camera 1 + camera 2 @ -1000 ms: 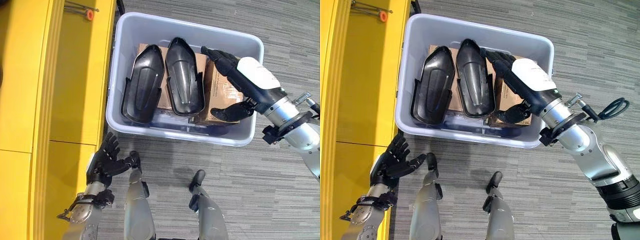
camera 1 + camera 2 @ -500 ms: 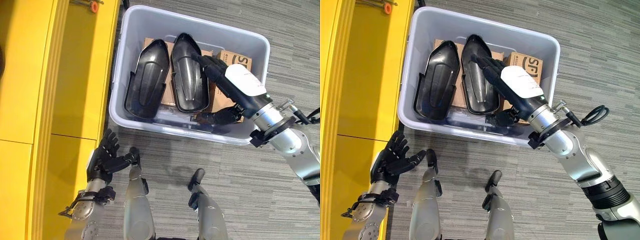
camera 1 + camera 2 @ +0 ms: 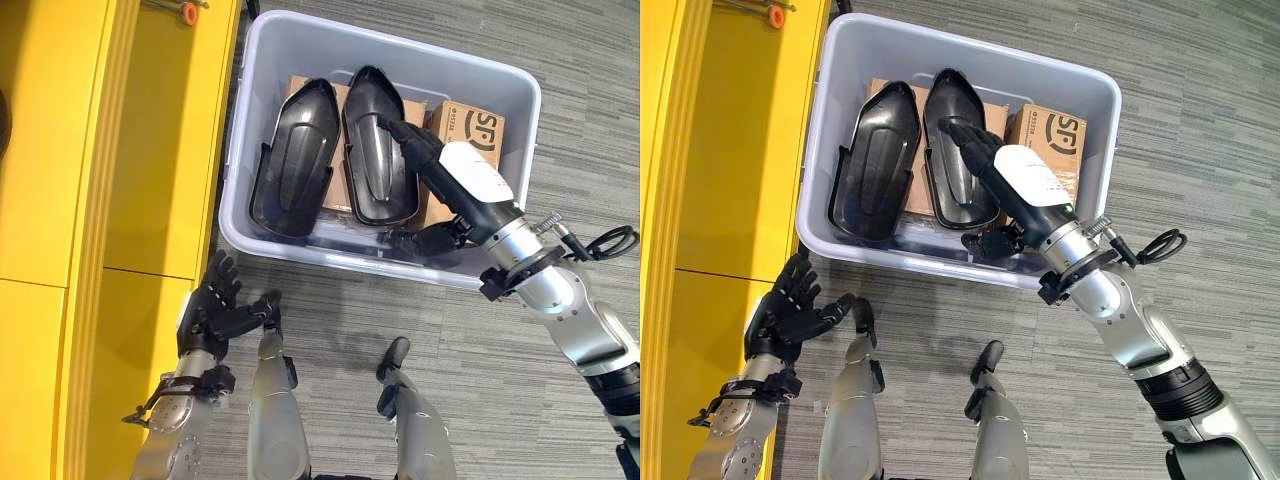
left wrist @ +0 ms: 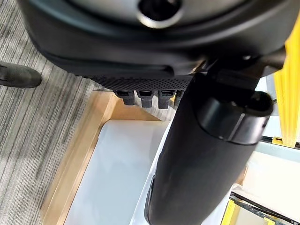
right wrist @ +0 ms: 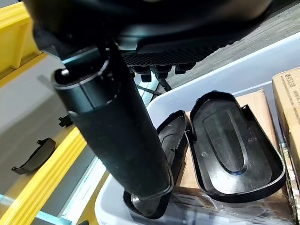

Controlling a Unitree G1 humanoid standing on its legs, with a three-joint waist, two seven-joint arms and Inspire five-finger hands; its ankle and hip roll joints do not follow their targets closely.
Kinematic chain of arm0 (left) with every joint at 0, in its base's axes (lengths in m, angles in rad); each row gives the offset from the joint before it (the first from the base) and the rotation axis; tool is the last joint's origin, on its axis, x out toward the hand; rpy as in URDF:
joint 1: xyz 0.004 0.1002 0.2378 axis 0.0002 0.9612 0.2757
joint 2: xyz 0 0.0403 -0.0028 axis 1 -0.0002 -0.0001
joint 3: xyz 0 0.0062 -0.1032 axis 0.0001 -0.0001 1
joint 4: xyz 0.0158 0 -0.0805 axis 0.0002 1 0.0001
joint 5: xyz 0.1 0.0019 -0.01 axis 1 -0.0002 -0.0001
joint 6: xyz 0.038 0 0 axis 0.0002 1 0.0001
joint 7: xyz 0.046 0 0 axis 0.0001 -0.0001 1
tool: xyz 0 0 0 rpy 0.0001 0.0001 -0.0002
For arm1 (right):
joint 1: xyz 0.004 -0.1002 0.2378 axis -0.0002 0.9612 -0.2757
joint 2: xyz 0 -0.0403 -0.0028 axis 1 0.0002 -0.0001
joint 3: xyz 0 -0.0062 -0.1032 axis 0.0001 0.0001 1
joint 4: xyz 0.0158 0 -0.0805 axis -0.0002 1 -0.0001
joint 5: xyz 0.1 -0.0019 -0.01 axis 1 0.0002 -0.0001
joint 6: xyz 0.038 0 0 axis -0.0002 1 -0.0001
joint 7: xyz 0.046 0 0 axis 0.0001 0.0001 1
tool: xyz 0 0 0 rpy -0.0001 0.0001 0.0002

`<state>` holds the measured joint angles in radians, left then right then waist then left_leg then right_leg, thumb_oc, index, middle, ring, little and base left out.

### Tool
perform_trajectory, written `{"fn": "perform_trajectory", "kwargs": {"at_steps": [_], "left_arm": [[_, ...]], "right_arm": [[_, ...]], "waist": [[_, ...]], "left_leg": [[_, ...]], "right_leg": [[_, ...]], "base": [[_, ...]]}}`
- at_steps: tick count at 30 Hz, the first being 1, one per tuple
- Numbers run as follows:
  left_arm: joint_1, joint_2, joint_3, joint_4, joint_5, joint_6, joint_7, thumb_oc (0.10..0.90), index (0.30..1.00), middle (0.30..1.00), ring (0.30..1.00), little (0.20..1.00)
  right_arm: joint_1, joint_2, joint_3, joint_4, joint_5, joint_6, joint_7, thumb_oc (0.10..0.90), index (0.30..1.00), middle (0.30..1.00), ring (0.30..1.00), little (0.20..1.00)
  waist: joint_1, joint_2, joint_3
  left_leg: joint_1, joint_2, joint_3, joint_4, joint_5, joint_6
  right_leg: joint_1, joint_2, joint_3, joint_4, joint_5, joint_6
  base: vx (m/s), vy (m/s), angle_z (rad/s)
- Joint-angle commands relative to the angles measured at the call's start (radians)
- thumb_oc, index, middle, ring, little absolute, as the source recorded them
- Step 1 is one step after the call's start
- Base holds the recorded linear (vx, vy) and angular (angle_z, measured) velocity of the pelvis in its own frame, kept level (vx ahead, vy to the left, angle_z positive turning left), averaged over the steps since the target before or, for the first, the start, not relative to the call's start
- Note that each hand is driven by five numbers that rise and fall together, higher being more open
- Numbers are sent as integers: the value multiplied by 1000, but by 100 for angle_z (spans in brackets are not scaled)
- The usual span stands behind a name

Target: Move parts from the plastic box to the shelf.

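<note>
A grey plastic box (image 3: pixel 232 180) stands on the carpet and holds two long black shell parts side by side, the left one (image 3: pixel 295 155) and the right one (image 3: pixel 372 150); both rest on cardboard boxes (image 3: pixel 470 125). My right hand (image 3: pixel 470 185) reaches into the box from the right. It is open, its straight fingers lying over the right black part (image 5: pixel 234 145) and its thumb (image 3: pixel 440 240) low by the near wall. My left hand (image 3: pixel 215 315) hovers open, holding nothing, beside the yellow shelf (image 3: pixel 100 150), in front of the box.
The yellow shelf runs along the whole left side, close against the box. An orange-tipped item (image 3: pixel 188 12) lies on it at the far end. A small black part (image 5: pixel 33 157) sits on a grey surface by the shelf. Grey carpet (image 3: pixel 560 40) surrounds the box.
The right hand has moved left across the box, from above the cardboard box to over the right black part. The camera shifted at first. The left hand has barely moved.
</note>
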<state>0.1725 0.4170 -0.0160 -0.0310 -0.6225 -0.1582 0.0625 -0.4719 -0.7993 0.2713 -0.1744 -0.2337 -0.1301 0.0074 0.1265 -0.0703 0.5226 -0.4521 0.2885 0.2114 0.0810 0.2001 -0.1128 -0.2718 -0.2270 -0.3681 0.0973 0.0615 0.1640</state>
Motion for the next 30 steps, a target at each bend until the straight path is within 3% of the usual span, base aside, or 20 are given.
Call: {"fn": "perform_trajectory", "kwargs": {"at_steps": [1,30], "left_arm": [[0,41,-1,-118,5,-97,6,900,1000,1000,1000,1000],[-14,43,-28,-124,21,-112,58,900,1000,1000,1000,1000]], "right_arm": [[-121,-21,-27,-14,-39,-55,-95,900,1000,1000,1000,1000],[-142,61,38,110,-186,-12,-156,900,1000,1000,1000,1000]], "waist": [[-4,-1,-3],[2,10,-3]], "left_leg": [[-12,33,-26,110,-133,-37],[-166,28,-71,218,-182,-14]], "right_leg": [[-25,-46,-4,64,-36,-2],[-140,-58,-2,139,-54,-4]], "base": [[0,0,0],[-6,8,3]]}}
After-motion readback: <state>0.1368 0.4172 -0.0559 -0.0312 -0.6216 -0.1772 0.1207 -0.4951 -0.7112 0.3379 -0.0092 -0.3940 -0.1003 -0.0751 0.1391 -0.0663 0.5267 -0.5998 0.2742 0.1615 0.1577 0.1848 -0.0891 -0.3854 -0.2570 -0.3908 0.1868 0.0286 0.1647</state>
